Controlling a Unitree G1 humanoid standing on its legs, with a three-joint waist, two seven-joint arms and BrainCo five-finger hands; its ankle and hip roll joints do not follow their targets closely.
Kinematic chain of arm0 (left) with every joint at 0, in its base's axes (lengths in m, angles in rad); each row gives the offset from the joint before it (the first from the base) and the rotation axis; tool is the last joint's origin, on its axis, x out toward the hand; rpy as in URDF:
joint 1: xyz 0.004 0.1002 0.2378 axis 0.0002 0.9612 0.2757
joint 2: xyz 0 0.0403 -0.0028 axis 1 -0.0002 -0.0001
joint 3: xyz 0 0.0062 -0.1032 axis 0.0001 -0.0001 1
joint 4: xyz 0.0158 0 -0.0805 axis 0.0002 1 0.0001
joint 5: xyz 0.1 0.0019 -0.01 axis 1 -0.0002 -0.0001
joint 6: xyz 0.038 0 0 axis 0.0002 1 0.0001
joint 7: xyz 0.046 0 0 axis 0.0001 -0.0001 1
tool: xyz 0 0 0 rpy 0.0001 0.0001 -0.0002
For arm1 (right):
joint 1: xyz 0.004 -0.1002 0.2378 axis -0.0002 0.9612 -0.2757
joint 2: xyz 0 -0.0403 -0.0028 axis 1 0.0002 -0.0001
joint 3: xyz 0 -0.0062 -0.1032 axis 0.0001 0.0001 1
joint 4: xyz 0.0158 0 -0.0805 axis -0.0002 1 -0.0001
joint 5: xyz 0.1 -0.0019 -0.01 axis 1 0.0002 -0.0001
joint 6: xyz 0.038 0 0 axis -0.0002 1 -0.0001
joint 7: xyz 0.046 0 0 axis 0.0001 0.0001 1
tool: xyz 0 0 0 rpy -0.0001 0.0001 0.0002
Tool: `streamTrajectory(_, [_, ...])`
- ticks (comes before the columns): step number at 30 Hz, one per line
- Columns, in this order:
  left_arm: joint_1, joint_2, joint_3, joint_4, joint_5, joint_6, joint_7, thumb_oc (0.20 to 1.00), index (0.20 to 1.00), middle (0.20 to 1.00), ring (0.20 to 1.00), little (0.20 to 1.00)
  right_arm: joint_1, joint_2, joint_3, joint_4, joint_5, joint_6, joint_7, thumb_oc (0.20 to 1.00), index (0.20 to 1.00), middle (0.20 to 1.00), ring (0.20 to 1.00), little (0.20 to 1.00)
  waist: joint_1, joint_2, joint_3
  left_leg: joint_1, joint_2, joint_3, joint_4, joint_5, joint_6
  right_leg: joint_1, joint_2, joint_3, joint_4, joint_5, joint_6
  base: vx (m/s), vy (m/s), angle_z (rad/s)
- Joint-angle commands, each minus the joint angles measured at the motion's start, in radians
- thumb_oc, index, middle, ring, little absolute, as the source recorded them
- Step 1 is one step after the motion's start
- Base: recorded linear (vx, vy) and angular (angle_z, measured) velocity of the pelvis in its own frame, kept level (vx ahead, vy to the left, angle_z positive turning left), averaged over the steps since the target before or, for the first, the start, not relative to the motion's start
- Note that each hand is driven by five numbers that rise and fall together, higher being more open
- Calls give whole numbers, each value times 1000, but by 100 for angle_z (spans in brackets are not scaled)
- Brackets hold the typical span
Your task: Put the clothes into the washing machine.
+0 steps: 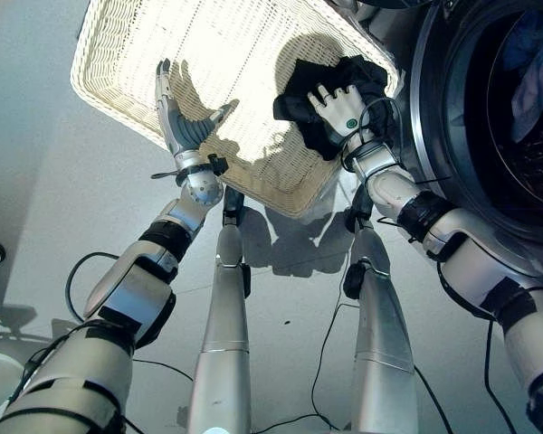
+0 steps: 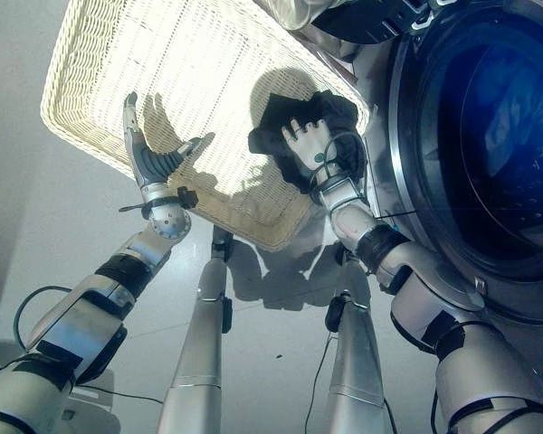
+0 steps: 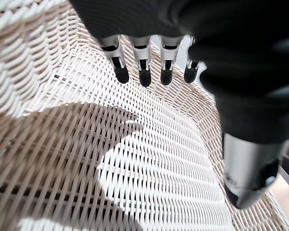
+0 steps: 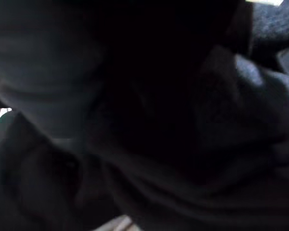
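The left hand hangs with straight, spread fingers over the near part of the white wicker basket, holding nothing. Farther right, the right hand presses down into the black garment at the basket's right edge; whether its fingers have closed I cannot tell. Gather plenty of cloth before lifting toward the washing machine, right, where blue clothes lie.

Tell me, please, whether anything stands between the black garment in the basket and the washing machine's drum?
Only the basket's right rim does. The right hand rests on the black garment at the basket corner nearest the washing machine, whose opening faces it, clothes already inside.
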Motion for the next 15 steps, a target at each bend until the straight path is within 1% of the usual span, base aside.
streamTrajectory(1, [-34,-12,46,26,-9,-42,36,1000,1000,1000,1000,1000,45,-99,9,127,30,39,2,200,200,200,200,200,-26,44,8,-32,-57,57,5,51,134,-4,46,-22,14,21,22,0,0,0])
streamTrajectory(11, [-27,-16,52,18,-8,-42,39,1000,1000,1000,1000,1000,34,-104,1,123,134,-6,-56,200,200,200,200,200,-23,45,8,-38,-59,55,8,51,135,-8,47,-21,16,19,21,0,0,0])
streamTrajectory(12, [-24,-18,53,16,-8,-41,39,1000,1000,1000,1000,1000,38,-102,-6,124,183,-22,-68,200,200,200,200,200,-23,46,8,-38,-60,54,10,50,135,-8,47,-21,17,18,20,0,0,0])
streamTrajectory(14, [-19,-18,55,6,-6,-37,40,1000,1000,1000,1000,1000,59,-100,-46,94,471,-105,-63,200,200,200,200,200,-24,46,8,-37,-62,53,10,49,137,-10,49,-20,21,19,18,0,0,0])
streamTrajectory(15, [-16,-16,58,-6,-7,-27,39,1000,1000,1000,1000,1000,76,-95,-96,35,707,-168,-17,200,200,200,200,200,-26,44,8,-36,-62,51,10,49,136,-11,49,-17,23,18,16,0,0,0])
